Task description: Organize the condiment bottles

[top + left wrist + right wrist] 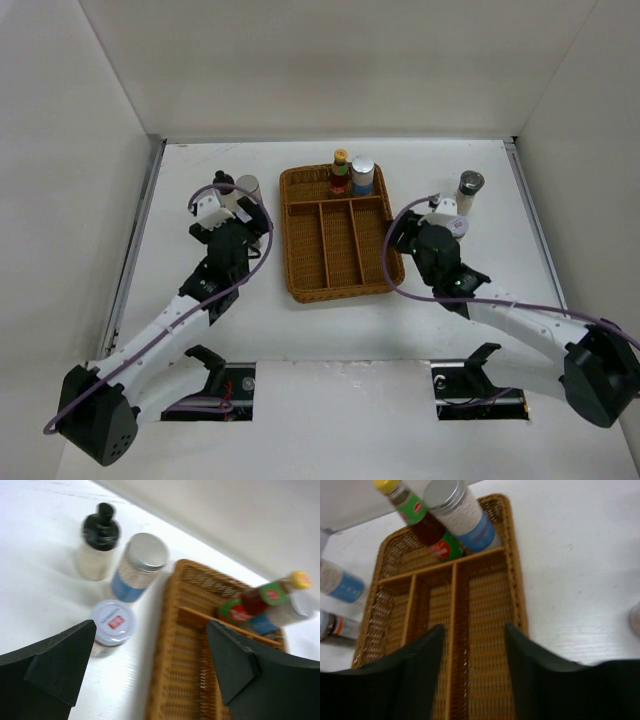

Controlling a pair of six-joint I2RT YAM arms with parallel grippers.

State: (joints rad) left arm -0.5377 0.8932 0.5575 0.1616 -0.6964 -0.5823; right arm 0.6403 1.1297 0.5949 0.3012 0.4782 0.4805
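Though blurry, left pincer [151, 627] wide, empty beside tray rim [164, 622]; right pincer [474, 627] part-open, seemingly empty.

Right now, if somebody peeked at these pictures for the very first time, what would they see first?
The brown wicker tray in the middle of the white table grabs the eye, with a yellow-capped sauce bottle and a silver-lidded shaker standing in its far compartment. The left arm and the right arm reach in beside it, and a black-capped jar and a white-lidded jar wait on the table off its left edge.
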